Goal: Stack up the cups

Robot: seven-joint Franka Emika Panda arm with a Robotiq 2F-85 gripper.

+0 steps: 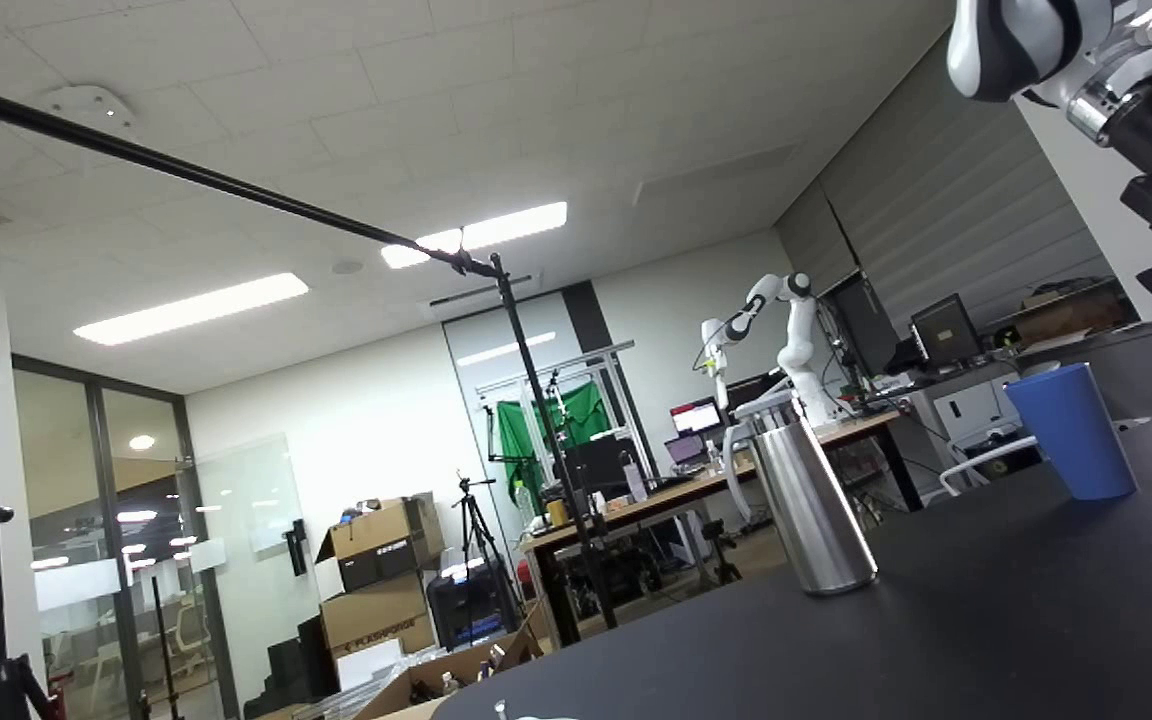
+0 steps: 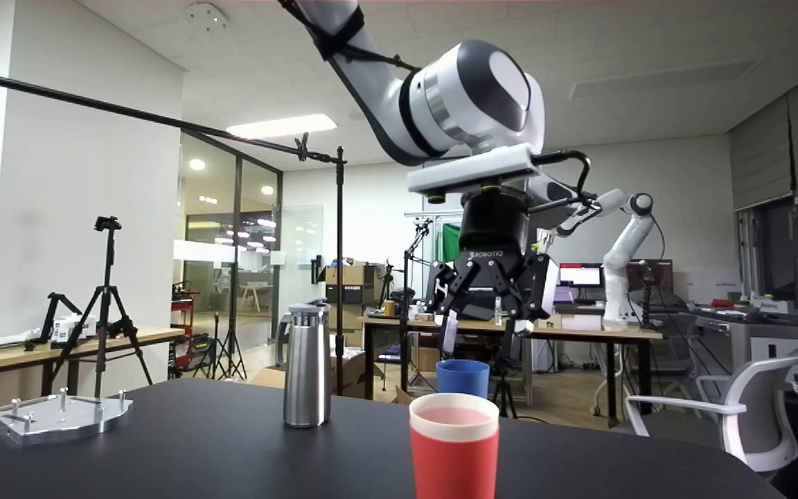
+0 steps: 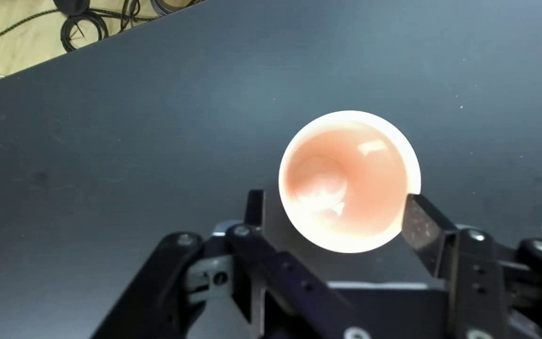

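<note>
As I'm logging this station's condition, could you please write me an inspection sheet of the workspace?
Surface: black tabletop, pale specks in the wrist view.
Job's things: red cup and blue cup, upright, apart, unstacked.
Clutter: silver jug and pegged metal plate on the tabletop.
Gripper: jaws open, holding nothing, above the tabletop.
Cables: black coil on the floor beyond the tabletop; looping cable above the jaws.
Surroundings: second robot arm, office chair, tripod, cardboard boxes.

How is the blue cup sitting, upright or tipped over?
Upright: the blue cup has its rim on top in both exterior views. In an exterior view, its narrower base stands on the table.
</note>
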